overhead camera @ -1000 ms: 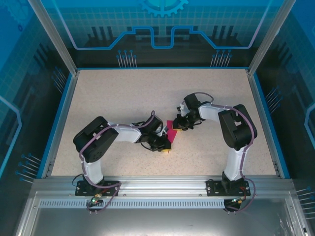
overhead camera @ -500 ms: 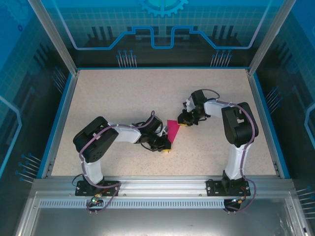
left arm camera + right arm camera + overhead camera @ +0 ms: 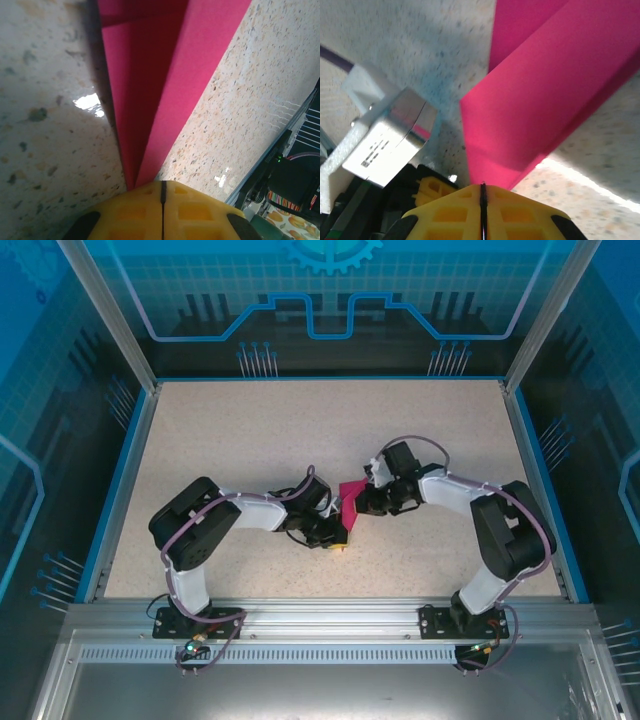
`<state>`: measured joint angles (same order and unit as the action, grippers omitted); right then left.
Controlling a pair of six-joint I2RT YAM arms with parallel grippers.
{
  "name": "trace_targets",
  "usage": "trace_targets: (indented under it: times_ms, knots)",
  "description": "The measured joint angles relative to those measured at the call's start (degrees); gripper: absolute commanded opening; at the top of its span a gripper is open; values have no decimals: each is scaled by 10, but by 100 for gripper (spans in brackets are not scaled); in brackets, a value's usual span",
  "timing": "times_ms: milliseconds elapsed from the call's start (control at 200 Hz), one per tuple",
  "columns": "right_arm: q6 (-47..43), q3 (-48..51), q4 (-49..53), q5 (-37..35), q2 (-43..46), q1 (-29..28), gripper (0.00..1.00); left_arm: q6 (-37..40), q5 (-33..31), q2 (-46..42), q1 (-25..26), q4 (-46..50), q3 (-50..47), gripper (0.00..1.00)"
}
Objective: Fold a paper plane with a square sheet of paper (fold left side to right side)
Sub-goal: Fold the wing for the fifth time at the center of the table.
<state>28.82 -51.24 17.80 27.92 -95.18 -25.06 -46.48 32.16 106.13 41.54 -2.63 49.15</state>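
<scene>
The pink sheet (image 3: pixel 165 65) (creased) — pinched at opposite ends by left gripper (image 3: pixel 162 189) and right gripper (image 3: pixel 483 191).

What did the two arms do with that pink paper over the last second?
The right gripper drew away to the right a little, then swung back left and nearer. It is now shut on the square sheet of paper, whose right part looks lifted off the table. The left gripper stayed put, clamped on the paper's near corner.
</scene>
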Motion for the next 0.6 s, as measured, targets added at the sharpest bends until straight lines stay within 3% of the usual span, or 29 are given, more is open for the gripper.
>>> trace_targets:
  times_ms: [600]
  knots:
    - [7,-9,-22,-5,-80,-36,9,0,-2,0,1,1,0,6]
